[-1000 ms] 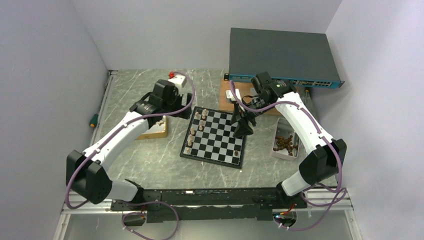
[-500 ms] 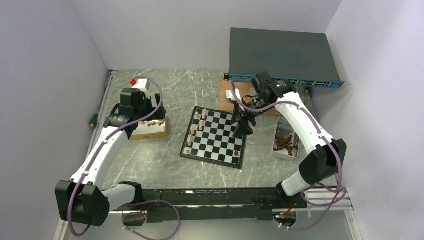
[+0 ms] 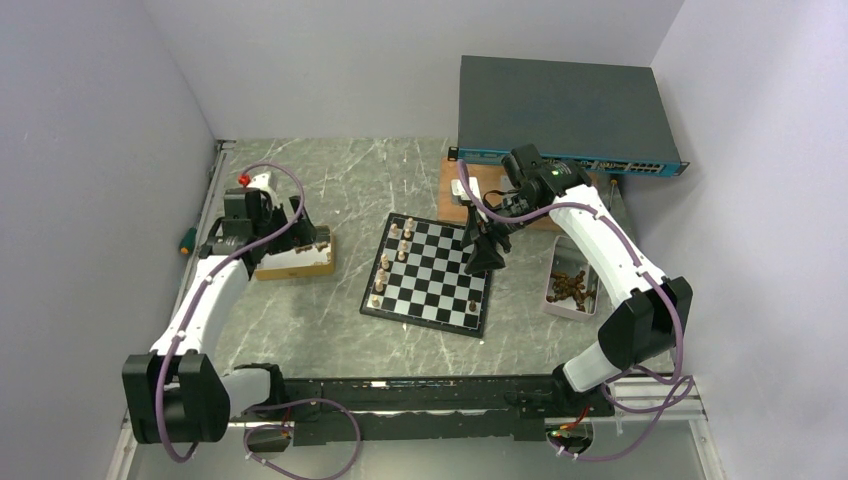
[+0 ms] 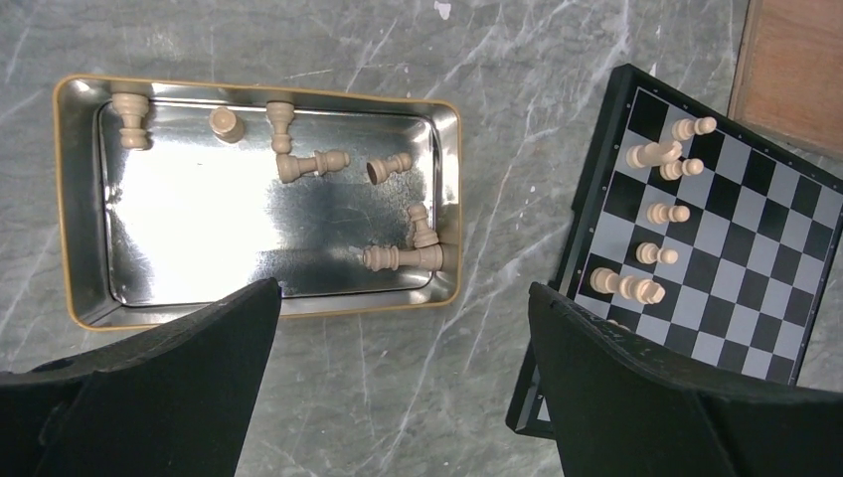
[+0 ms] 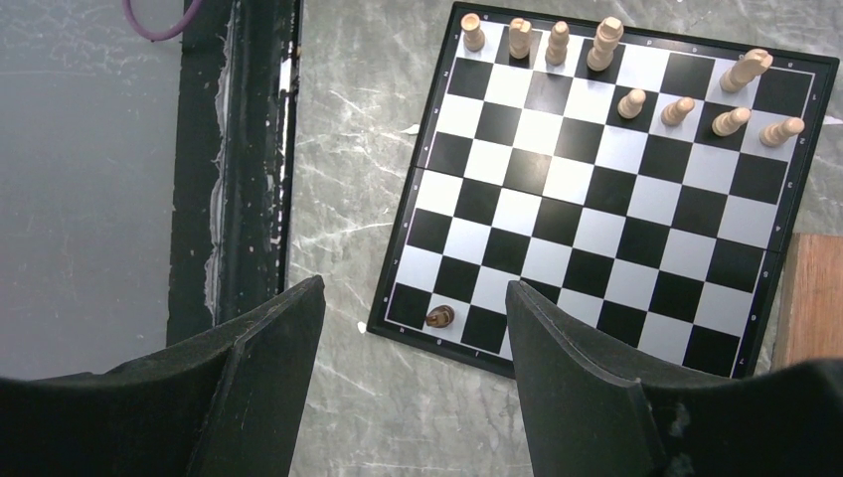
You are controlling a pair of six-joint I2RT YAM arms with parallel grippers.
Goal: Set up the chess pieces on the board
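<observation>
The grey marbled desk [image 3: 330, 330] carries a dark network switch [image 3: 560, 110] at its far right. The board [image 3: 430, 275] lies flat at the middle of the desk, slightly turned, and a wooden plank [image 4: 795, 60] lies just beyond its far right corner. A shiny metal tin [image 4: 80, 199] sits to the left of the board, and a small pale tray [image 3: 570, 311] sits to its right.

The left gripper [image 4: 403, 298] hangs over the tin, spread wide with nothing in it. The right gripper [image 5: 416, 288] hovers above the right edge of the board, its fingers apart and empty.

Nine light chess pieces [image 5: 606, 79] stand in two short rows along the left side of the board. One dark chess piece [image 5: 439, 316] rests on a square near the board's near right corner. More light pieces [image 4: 308, 164] lie scattered in the tin, most toppled, and a heap of dark pieces [image 3: 570, 285] fills the tray.
</observation>
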